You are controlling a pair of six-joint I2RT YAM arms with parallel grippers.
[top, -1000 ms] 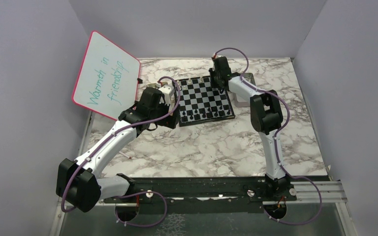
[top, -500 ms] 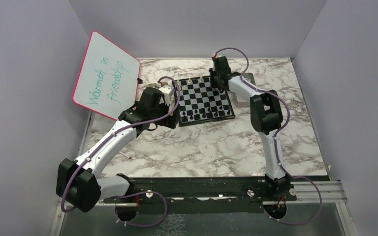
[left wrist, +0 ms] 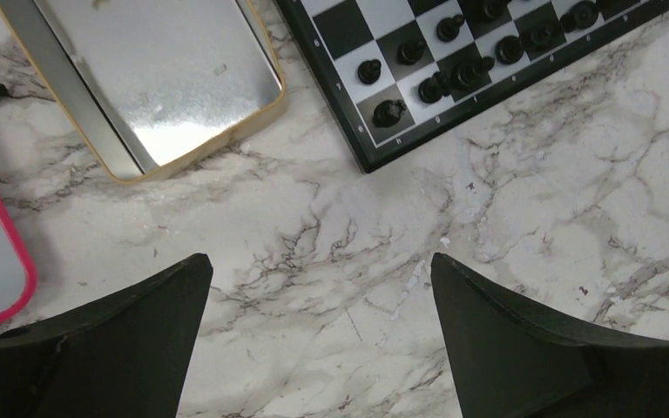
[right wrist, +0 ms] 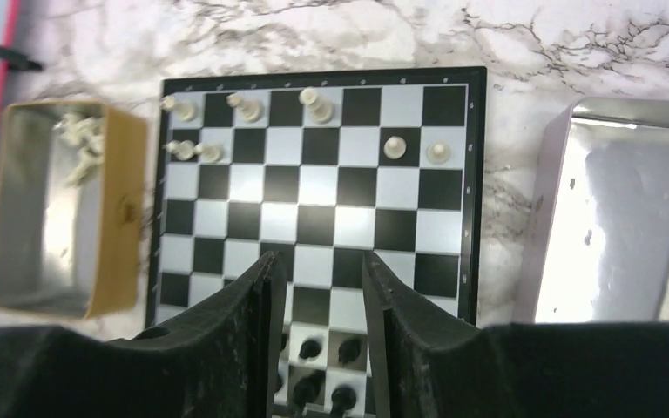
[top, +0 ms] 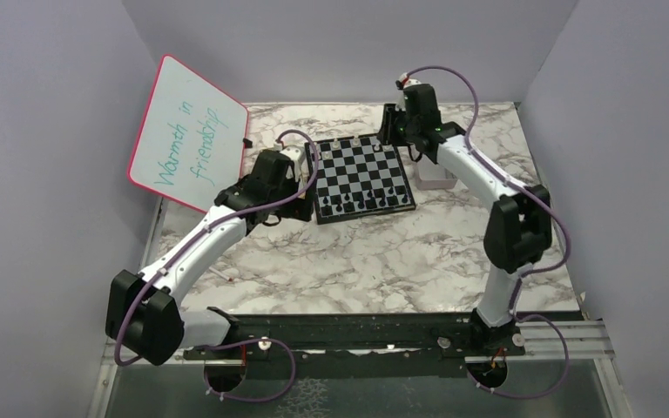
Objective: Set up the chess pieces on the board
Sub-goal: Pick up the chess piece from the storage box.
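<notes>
meanwhile the left gripper [left wrist: 320, 261] gaped wide and empty off the near-left corner of the board [left wrist: 346, 26]; the right gripper [right wrist: 320, 257], narrowly parted, held nothing above that board, which sat by the far edge of the table [top: 357, 252].

Both arms [top: 199, 251]: white links w/ blk joints, purple cables [top: 440, 68].

— Where are you working today?
— I'm looking into a robotics lab cell: plain walls [top: 43, 131] are boxing in a marble-print counter [top: 357, 261], with the left arm [top: 193, 252] and right arm [top: 479, 172] sitting bolted to a rail [top: 357, 331].
— Anything else?
— A handwritten whiteboard [top: 187, 135] is leaning at the left.
</notes>
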